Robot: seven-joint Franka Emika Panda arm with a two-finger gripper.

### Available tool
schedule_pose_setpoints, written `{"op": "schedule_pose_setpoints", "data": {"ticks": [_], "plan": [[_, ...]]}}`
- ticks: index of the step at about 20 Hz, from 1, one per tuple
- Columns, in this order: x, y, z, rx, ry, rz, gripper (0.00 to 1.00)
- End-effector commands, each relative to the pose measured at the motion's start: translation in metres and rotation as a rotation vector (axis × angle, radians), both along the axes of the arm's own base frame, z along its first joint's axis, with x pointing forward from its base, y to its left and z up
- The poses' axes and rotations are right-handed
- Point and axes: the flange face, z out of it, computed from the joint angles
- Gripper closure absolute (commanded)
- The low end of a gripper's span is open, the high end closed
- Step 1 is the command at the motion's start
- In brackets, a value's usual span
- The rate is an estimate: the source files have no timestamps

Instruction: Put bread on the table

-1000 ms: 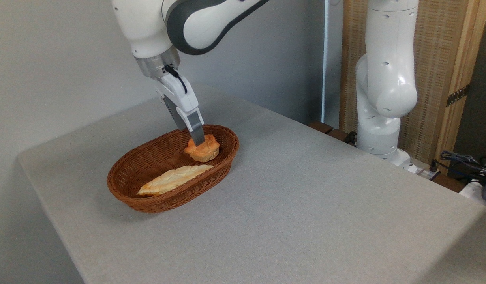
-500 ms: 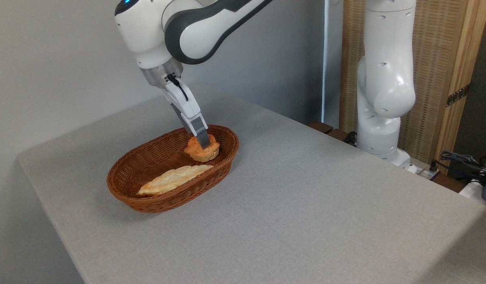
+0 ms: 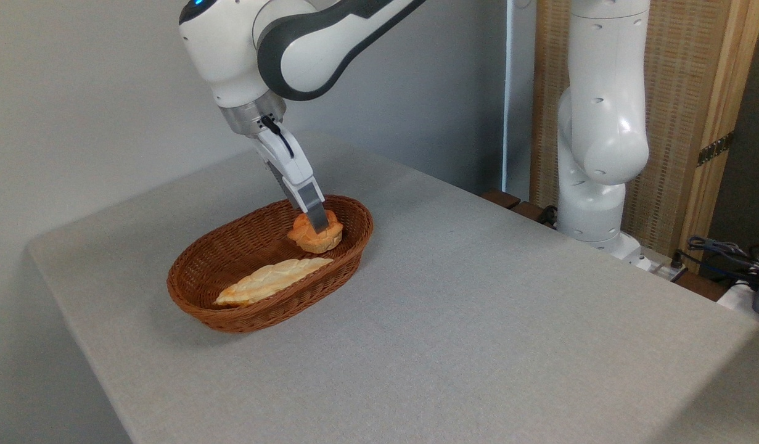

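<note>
The gripper (image 3: pixel 316 223) reaches down onto the round bread (image 3: pixel 315 234) at the far end of the basket (image 3: pixel 231 308), I cannot tell if its jaws are squeezing yet, and next it must lift the bread out onto the table (image 3: pixel 478 320).

We see a glossy white arm (image 3: pixel 604 123) with dark grey joint bands, a silver wrist collar, a black cable and a white-and-grey pincer (image 3: pixel 317 223).
</note>
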Motion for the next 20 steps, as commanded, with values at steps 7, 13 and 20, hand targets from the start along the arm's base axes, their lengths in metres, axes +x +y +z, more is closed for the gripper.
{"op": "schedule_pose_setpoints", "data": {"ticks": [7,13,20], "plan": [[0.001,0.01,0.003,0.026,-0.019,-0.076,0.0],[0.001,0.007,-0.007,0.053,-0.014,-0.09,0.0],[-0.003,-0.006,-0.021,0.07,0.006,-0.113,0.0]]}}
